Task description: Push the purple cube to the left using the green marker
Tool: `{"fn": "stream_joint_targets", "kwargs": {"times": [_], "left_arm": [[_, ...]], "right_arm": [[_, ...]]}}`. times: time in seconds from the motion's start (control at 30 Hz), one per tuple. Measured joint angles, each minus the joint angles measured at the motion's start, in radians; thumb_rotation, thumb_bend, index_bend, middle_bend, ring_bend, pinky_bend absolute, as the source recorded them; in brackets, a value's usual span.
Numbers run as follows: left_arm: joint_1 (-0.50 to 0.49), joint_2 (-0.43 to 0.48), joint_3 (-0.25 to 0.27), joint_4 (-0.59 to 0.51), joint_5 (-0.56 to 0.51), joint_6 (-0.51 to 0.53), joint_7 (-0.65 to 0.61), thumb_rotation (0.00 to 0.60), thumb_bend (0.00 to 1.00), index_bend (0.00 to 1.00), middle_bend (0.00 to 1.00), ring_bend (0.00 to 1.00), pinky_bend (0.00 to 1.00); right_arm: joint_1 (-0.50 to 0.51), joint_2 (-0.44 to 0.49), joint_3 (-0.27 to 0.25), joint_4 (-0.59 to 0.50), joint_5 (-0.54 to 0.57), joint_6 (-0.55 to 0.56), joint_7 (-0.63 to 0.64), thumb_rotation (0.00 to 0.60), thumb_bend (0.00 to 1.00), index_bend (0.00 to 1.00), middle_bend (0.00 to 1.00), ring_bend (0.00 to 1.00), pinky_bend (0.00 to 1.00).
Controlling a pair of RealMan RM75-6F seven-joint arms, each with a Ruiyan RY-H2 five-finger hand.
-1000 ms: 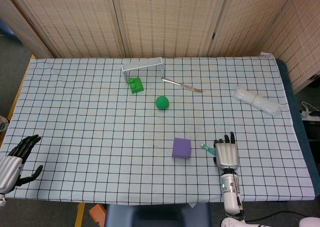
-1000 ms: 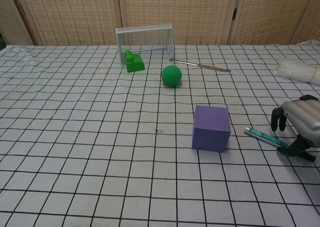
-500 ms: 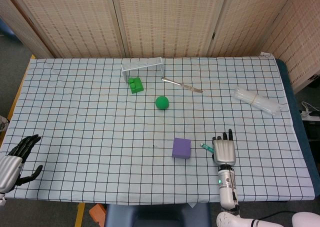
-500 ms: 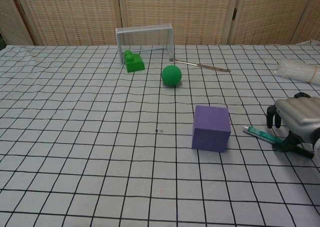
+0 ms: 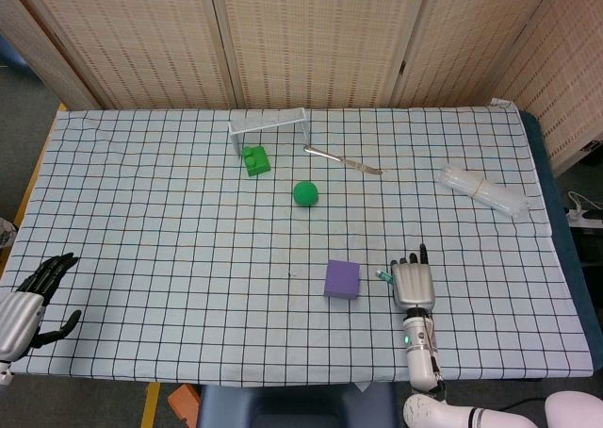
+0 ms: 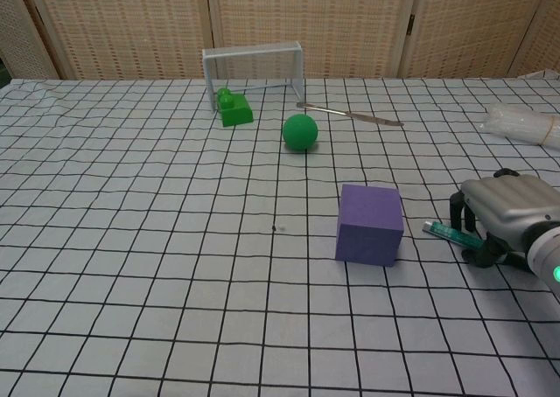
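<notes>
I am looking down on the desk, which is wearing a white cloth with a black grid. My right hand is sitting low over the green marker, fingers arched down around it; from the chest view the dark fingertips are reaching the cloth on the far side of the marker while the thumb is coming in on the near side. I cannot tell whether the hand is actually gripping the marker or only cupping over it. The marker is lying flat on the cloth, its free end pointing toward the purple cube, with a small gap between them. The cube is sitting just to the left of my right hand, near the front middle of the desk.

My left hand is hanging off the front left corner of the desk, fingers spread and holding nothing.

Farther back, a green ball is resting behind the cube, a green toy brick is lying beside a small white goal frame, a metal utensil is lying to the right of the frame, and a clear plastic bundle is lying toward the right edge.
</notes>
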Motion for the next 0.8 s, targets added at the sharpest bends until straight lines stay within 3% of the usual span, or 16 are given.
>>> {"fn": "stream_joint_targets", "kwargs": {"times": [0.8], "left_arm": [[0.002, 0.008, 0.008, 0.003, 0.014, 0.013, -0.025, 0.6, 0.4, 0.0, 0.0, 0.0, 0.19]], "right_arm": [[0.025, 0.004, -0.064, -0.09, 0.021, 0.09, -0.109, 0.6, 0.23, 0.51, 0.46, 0.23, 0.01]]}}
